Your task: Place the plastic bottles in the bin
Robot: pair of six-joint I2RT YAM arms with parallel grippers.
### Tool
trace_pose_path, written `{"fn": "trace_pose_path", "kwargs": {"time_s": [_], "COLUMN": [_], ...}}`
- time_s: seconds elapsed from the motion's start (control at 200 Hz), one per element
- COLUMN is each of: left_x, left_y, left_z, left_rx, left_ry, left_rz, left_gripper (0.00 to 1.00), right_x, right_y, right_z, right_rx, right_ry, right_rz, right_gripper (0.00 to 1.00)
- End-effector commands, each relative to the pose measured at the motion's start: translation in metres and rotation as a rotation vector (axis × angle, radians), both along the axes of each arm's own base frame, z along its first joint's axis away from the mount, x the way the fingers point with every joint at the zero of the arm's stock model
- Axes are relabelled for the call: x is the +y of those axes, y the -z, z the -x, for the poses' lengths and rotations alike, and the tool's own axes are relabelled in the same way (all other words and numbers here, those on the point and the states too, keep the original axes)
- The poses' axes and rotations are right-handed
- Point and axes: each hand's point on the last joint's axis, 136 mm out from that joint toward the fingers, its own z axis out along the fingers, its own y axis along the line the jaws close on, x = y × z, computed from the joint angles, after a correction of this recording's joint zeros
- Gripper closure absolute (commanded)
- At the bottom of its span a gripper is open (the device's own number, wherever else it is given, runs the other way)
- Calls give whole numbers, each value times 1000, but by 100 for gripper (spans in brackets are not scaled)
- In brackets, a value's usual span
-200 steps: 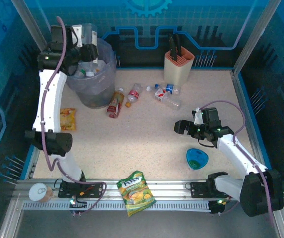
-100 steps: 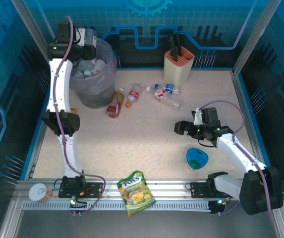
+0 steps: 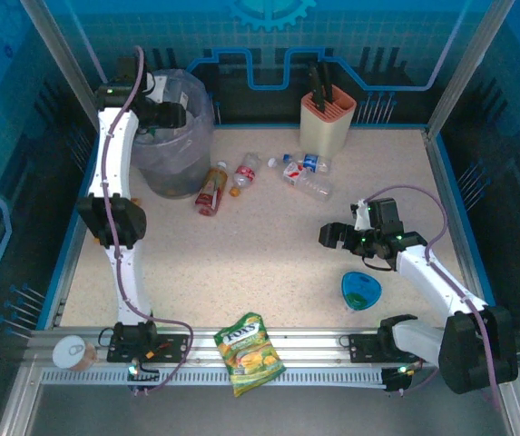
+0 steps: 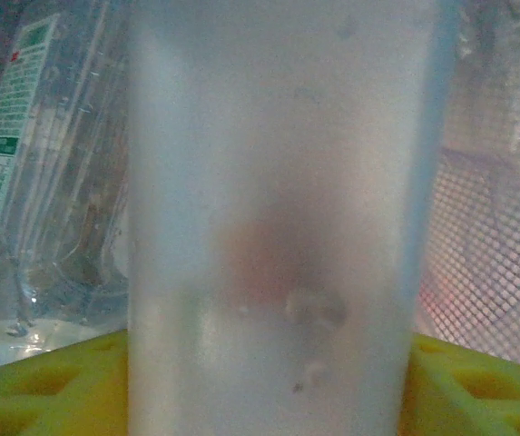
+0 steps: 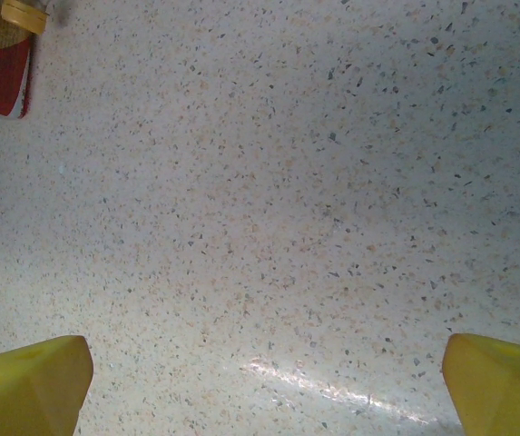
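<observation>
Top view: left jaws at the mouth of the bin [image 3: 180,168]; about five plastic bottles [image 3: 244,173] lying loose on the counter [image 3: 260,263] (task partly done, by estimate). Left wrist: clear bottle [image 4: 278,218] between the jaws, another bottle [image 4: 51,182] beside it; gripped or released, impossible to tell. Right wrist: right jaws wide apart, empty, above the counter.

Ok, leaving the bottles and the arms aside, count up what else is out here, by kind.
Bin: 1
Knife holder: 1
Blue bowl: 1
Snack bag: 1 in view
Tin can: 1
Total: 5
</observation>
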Motion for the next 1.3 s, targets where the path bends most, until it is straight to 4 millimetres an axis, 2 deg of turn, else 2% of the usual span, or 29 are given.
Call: {"fn": "trace_pose_path", "kwargs": {"time_s": [0.0, 0.1, 0.185, 0.275, 0.575, 0.725, 0.851, 1.016, 1.146, 1.296], "left_x": [-6, -1, 1, 2, -1, -2, -1, 0, -1, -3], "left_y": [-20, -35, -35, -24, 31, 39, 18, -30, -70, -109], "left_z": [1, -7, -12, -17, -18, -11, -5, 7, 21, 43], "left_rx": [-59, -132, -155, -141, -35, -17, -54, -144, -217, -292], "left_ry": [1, -28, -39, -46, -40, -39, -39, -37, -34, -34], "left_rz": [47, 30, 27, 33, 34, 27, 15, 0, -8, -17], "left_gripper": [16, 10, 10, 12, 33, 35, 33, 20, 12, 8], "right_x": [-2, -2, -1, 0, 0, 0, 1, 4, -2, -11], "right_y": [-1, 1, 2, 3, 1, -3, -13, -33, -49, -62], "right_z": [1, 2, 3, 4, 1, -3, -11, -26, -46, -74], "right_rx": [3, 11, 14, 16, 11, -5, -50, -137, -227, -322], "right_ry": [-2, 7, 13, 15, 12, 17, 10, -37, -70, -134], "right_rz": [-7, -8, -19, -26, -17, -16, -10, 18, 102, 254], "right_gripper": [0, 0, 0, 0, 0, 0, 0, 0, 0, 0]}}
